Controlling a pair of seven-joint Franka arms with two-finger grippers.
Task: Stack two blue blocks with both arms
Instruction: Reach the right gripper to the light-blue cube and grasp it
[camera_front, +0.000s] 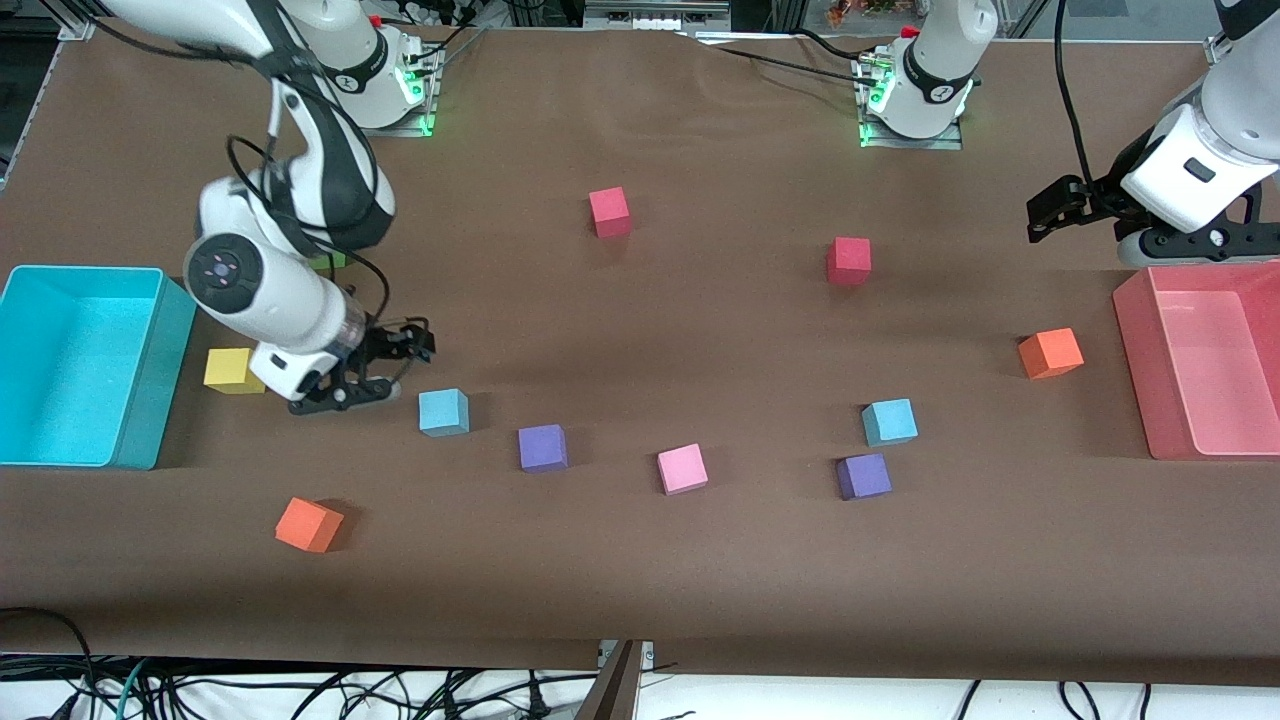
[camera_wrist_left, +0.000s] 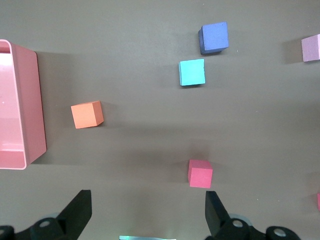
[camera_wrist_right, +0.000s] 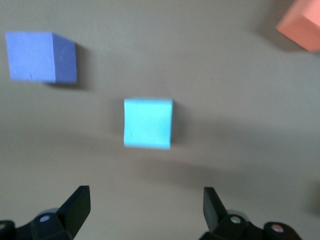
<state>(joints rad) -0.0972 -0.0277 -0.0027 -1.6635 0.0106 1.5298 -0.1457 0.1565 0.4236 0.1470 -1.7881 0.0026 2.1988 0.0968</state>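
Nearby, bare-floored cyan bin, pink bin.

left pincer: fingers apart, empty, over bare worktop | blue block just beside purple block | orange block near pink bin | red block alone | pink block at edge

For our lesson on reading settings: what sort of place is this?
Probably a robotics lab: two arms bolted to a covered table, left gripper and right gripper both open, foam cubes such as a blue block, loose cables.
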